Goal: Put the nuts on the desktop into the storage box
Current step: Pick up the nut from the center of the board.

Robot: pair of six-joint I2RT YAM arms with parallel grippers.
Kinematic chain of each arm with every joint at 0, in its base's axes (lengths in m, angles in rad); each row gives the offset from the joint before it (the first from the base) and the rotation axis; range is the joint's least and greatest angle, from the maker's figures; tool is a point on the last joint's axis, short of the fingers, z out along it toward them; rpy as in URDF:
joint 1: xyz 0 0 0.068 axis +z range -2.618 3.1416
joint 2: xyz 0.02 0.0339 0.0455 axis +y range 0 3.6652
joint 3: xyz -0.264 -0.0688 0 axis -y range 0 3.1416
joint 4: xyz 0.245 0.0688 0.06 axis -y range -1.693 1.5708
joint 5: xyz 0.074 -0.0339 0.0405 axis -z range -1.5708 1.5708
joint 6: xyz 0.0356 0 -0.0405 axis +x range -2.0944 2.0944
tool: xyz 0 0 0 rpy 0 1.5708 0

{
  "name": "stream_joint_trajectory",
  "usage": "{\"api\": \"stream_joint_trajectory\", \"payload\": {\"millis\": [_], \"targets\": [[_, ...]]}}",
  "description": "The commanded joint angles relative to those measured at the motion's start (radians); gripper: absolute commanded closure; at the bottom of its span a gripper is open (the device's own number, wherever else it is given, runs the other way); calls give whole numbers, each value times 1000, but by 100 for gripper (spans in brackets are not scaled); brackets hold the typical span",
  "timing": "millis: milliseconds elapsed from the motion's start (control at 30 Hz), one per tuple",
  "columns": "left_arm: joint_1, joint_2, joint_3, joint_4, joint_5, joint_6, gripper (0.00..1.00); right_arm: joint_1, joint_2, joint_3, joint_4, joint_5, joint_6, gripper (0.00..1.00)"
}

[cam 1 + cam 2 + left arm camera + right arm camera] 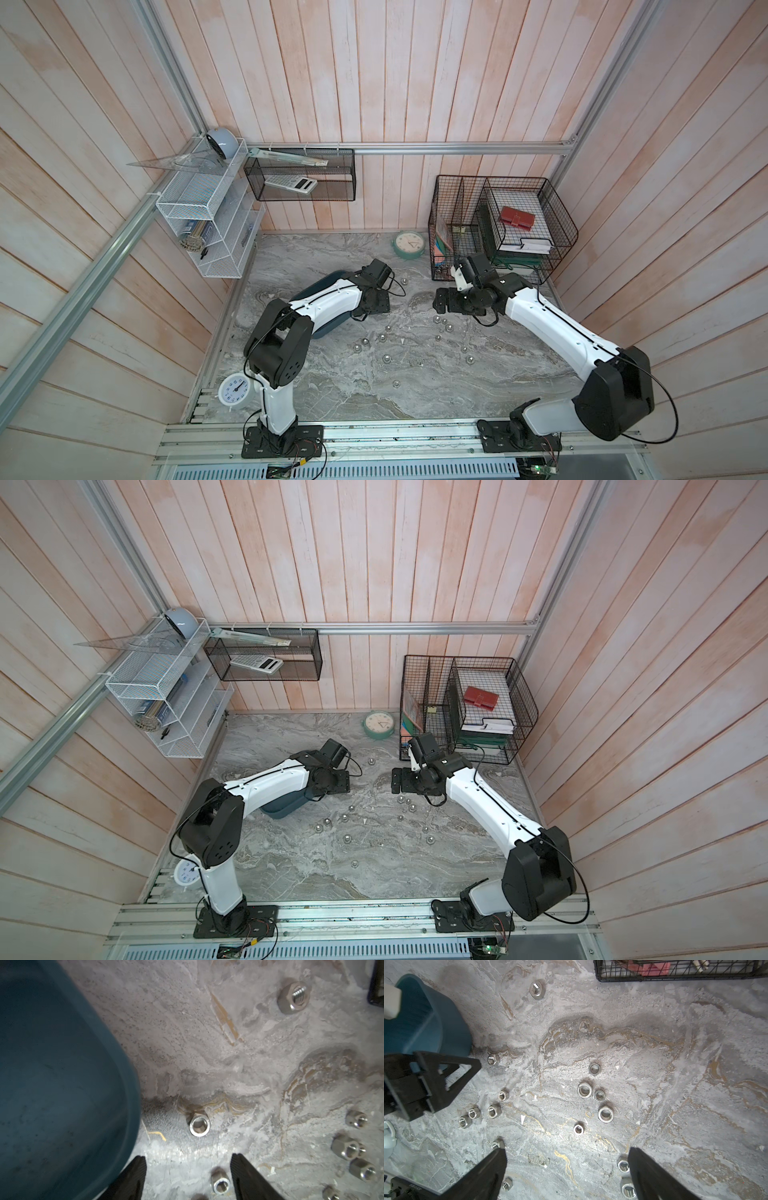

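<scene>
On the grey marble tabletop (675, 1095), silver hex nuts (584, 1090) lie scattered beside the teal storage box (134, 1095), which sits under the left arm (328, 297). Left jaws stand moderately apart near the box rim, one small nut (220, 1183) loose between them. Right jaws gape wide over the scatter, holding nothing.

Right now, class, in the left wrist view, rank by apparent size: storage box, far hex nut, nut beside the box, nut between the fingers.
1. storage box
2. far hex nut
3. box-side nut and between-fingers nut: alike, unranked.
</scene>
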Motion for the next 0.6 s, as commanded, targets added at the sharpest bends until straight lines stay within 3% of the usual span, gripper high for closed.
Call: {"api": "stream_joint_trajectory", "payload": {"millis": [0, 167, 333, 567], "targets": [[1, 41, 50, -42, -41, 28, 33, 6, -17, -19, -3, -18, 1, 2], [2, 92, 91, -48, -54, 44, 34, 6, -26, -24, -5, -13, 5, 2], [3, 128, 116, -28, -38, 57, 42, 6, -29, -29, -5, -31, 1, 2], [0, 163, 130, -45, -27, 51, 42, 6, -46, -42, 2, -38, -1, 2]]}}
